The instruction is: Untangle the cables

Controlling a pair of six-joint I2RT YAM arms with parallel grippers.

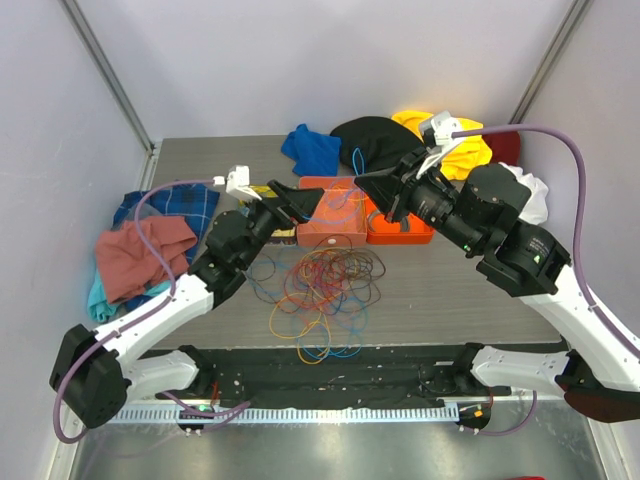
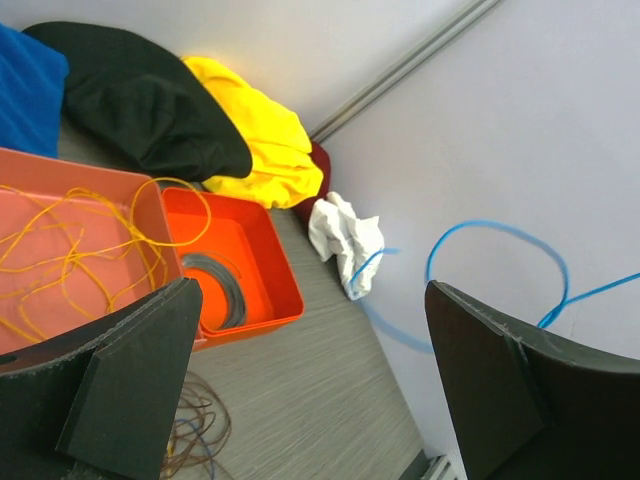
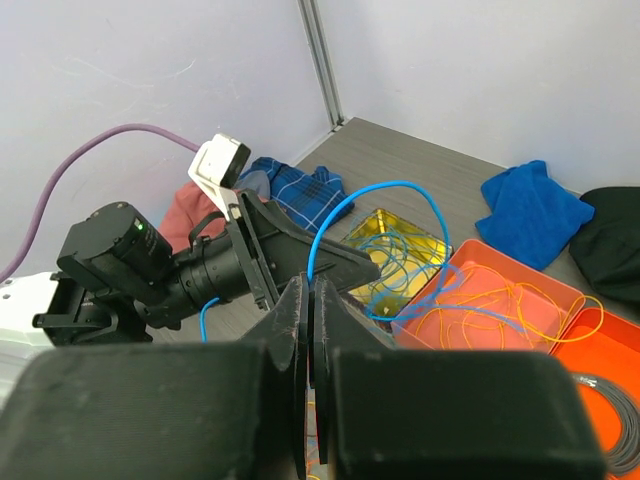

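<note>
The cables (image 1: 325,285) lie in a loose tangle of orange, red, blue and dark loops on the grey table, in front of both grippers. Above the trays, my right gripper (image 3: 312,290) is shut on one blue cable (image 3: 400,188), which arcs up from the jaws and runs down toward the gold tray (image 3: 395,250). In the top view the right gripper (image 1: 368,183) points left at my left gripper (image 1: 305,205). The left gripper (image 2: 320,380) stands wide open with nothing between its fingers. The blue cable's loop (image 2: 495,228) hangs just beyond its right finger.
An orange tray (image 1: 335,228) holds orange cables. A second orange tray (image 2: 285,285) holds a grey coiled ring (image 2: 215,280). Blue cables lie in the gold tray. Cloths ring the table: red and plaid (image 1: 145,245) at left, blue (image 1: 310,148), black (image 1: 370,140), yellow (image 1: 462,150), white (image 2: 345,240).
</note>
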